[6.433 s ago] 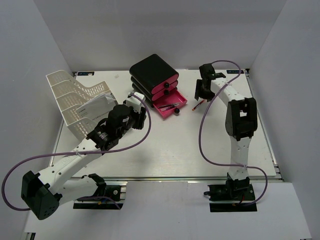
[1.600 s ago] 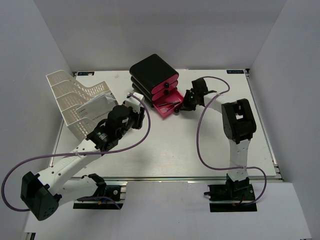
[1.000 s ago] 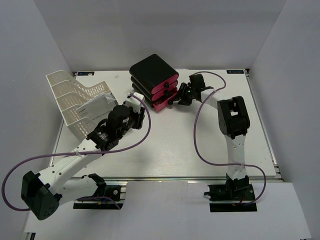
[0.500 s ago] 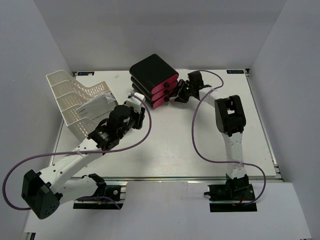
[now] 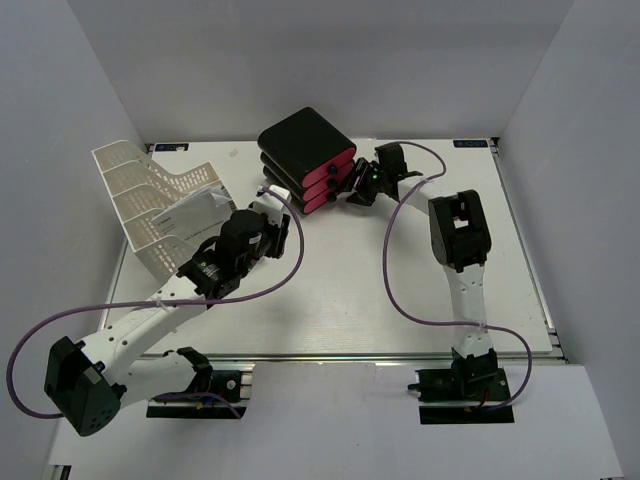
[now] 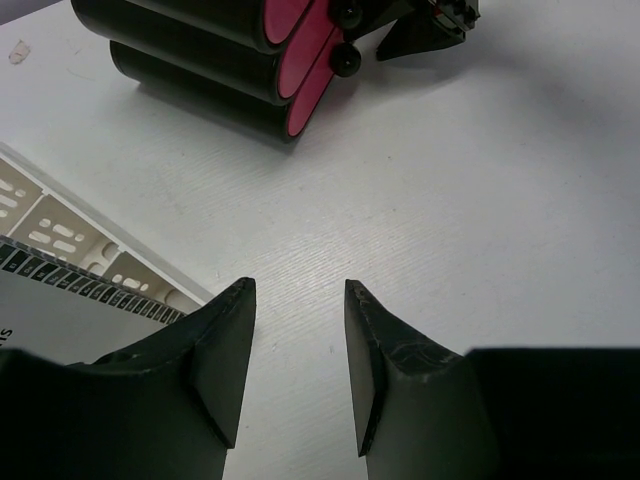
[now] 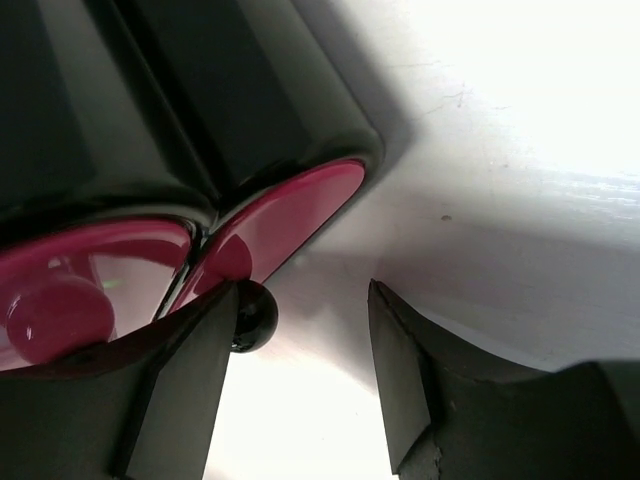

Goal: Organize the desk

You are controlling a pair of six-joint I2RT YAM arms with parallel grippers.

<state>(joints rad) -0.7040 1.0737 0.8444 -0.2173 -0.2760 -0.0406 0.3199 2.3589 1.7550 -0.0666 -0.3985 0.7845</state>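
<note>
Standing apart with an open gap between them, the right fingers (image 7: 170, 390) grip nothing. The small black knob (image 7: 252, 316) of the lowest drawer sits at the edge of that gap, against or all but against the inner face of the finger on the left of the right wrist view; the other finger is clear of it. Beyond the gap lies the white tabletop (image 7: 480, 140), brightly lit; whether the fingertips touch it cannot be told. The knob stands on a pink drawer front (image 7: 290, 225) of the black-and-pink drawer unit (image 5: 305, 150), whose three drawers all look shut from above.

The left fingers (image 6: 225, 350) are likewise spread and empty, with bare tabletop showing through the gap between them. To their left in the wrist view is a corner of the white mesh paper tray (image 6: 60, 225), with a printed sheet (image 6: 50, 320) in it. Farther off, the drawer unit lies across the top of that view.

From above, the tray stands at the left of the tabletop and the drawer unit at the rear centre, well apart. The left fingers are just beside the tray's right edge, the right fingers at the drawer fronts. The tabletop reaches the grey walls (image 5: 300, 70) on three sides, and a metal rail (image 5: 400, 355) runs along its front edge.
</note>
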